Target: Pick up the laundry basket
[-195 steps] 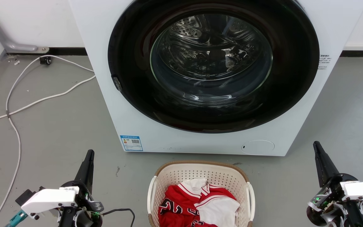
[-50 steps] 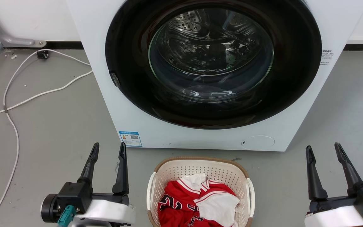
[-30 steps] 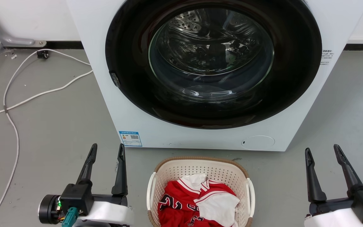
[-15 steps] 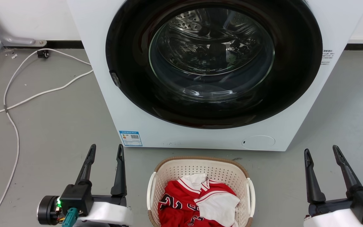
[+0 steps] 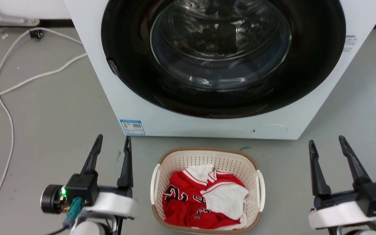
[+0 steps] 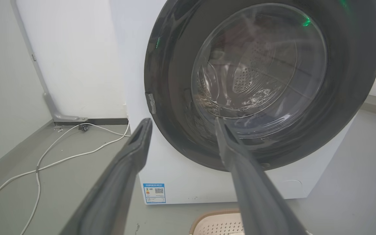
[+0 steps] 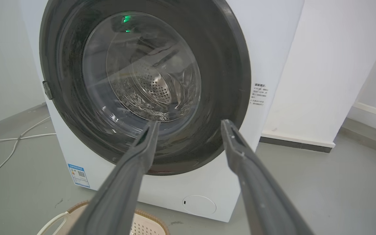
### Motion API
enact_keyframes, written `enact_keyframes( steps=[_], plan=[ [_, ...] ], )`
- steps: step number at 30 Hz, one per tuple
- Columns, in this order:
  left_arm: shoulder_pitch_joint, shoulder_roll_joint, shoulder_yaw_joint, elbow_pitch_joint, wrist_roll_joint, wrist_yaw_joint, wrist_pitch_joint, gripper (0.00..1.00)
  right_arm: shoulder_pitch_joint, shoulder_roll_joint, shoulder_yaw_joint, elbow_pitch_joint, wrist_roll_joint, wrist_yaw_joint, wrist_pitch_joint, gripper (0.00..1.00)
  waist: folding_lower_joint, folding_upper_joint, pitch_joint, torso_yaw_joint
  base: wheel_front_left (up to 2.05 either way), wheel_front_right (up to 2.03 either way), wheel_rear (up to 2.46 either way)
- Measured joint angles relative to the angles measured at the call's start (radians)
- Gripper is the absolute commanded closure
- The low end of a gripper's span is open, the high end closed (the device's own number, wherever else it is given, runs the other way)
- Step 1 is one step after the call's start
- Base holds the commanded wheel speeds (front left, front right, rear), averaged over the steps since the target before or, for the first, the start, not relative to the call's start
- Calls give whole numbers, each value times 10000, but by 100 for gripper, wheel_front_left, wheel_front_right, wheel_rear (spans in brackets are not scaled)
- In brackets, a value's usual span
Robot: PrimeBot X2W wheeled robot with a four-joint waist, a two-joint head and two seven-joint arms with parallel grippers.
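Grey floor (image 5: pixel 54 111); washing machine (image 5: pixel 132 104) just behind laundry basket (image 5: pixel 188 160); cables (image 5: pixel 44 73) left.

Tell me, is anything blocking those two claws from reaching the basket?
Nothing visible does. Bare floor lies between the left gripper and the laundry basket, and between it and the right gripper.

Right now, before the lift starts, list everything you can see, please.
washing machine: one, white, black-ringed glass door shut, behind the basket.
label: one, blue-edged, machine's lower left front.
laundry basket: one, cream with brown rim, on the floor between the grippers.
jersey cloth: red and white, in the basket, count unclear.
cable: white, two strands, floor left of machine.
floor: grey.
left gripper: one, dark jaws open, left of basket, not touching it.
right gripper: one, dark jaws open, right of basket, not touching it.
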Motion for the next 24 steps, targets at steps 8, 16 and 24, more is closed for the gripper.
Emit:
enact_keyframes(
  steps=[8, 16, 24],
  plan=[
    [-1360, 56, 201, 1225, 339, -347, 0, 0, -1406, -4, 489, 1791, -439, 2, 0, 0, 1, 0, 1256, -108, 0, 0, 0],
    [-2912, 374, 155, 2993, 614, -506, 2, 0, -3114, -8, 717, 3461, -660, 2, 0, 0, 2, 0, 2847, -246, 0, 0, 0],
    [-4334, 608, -50, 4995, 658, -648, 2, 0, -4471, -8, 775, 5081, -947, 2, 0, 0, 2, -1, 4320, -336, 0, 0, 0]
  ],
)
